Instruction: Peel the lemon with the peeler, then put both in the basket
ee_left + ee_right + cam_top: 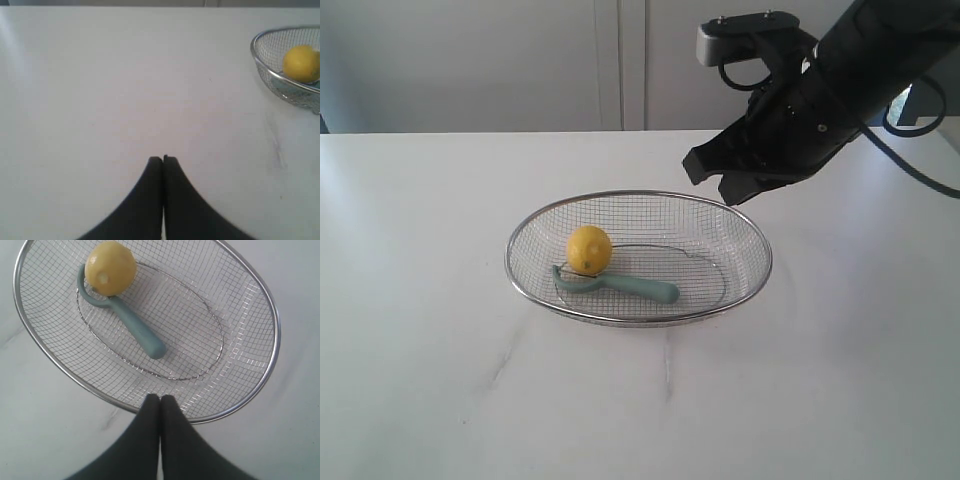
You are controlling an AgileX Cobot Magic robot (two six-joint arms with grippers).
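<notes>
Inside the silver wire-mesh basket [235, 305] we find the slim teal plastic peeler [135, 327], handle toward the nearer right claw [160, 397], shut and empty

The right arm [865, 65] slants down from the right of the exterior view. The right gripper [160, 399] is empty, fingers pressed together — the left gripper [163, 160] likewise.

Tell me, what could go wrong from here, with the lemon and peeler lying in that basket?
The right tool hangs shut near the rim of the basket. If it dropped lower, it might catch the rim and shove the basket. The round lemon sits against the head of the peeler, so a knock could probably send it rolling.
</notes>
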